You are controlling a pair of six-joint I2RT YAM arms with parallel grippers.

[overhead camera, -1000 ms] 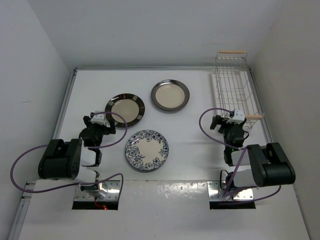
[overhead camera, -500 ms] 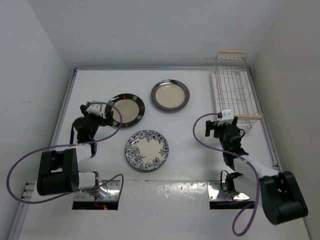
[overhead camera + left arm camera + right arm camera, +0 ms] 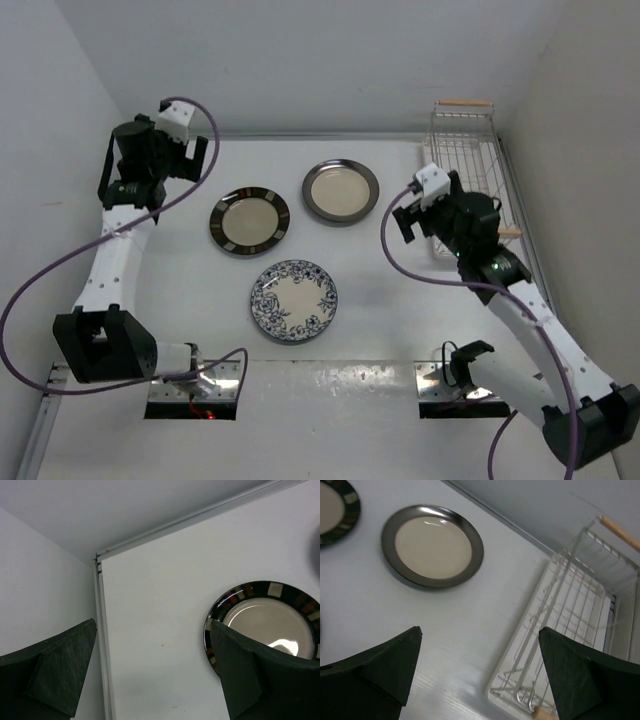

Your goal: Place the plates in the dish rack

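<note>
Left end effector (image 3: 152, 630) and right end effector (image 3: 480, 630) both gape empty; we should go low, hook under the rim of a plate (image 3: 265, 625), pinch, tilt it into the rack (image 3: 570, 595).

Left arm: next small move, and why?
Likely keep the left gripper high, clear of the striped-rim plate. Its jaws stand open and empty, the plate lies flat just off to one side of them, and the dish rack holds no plate yet.
</note>
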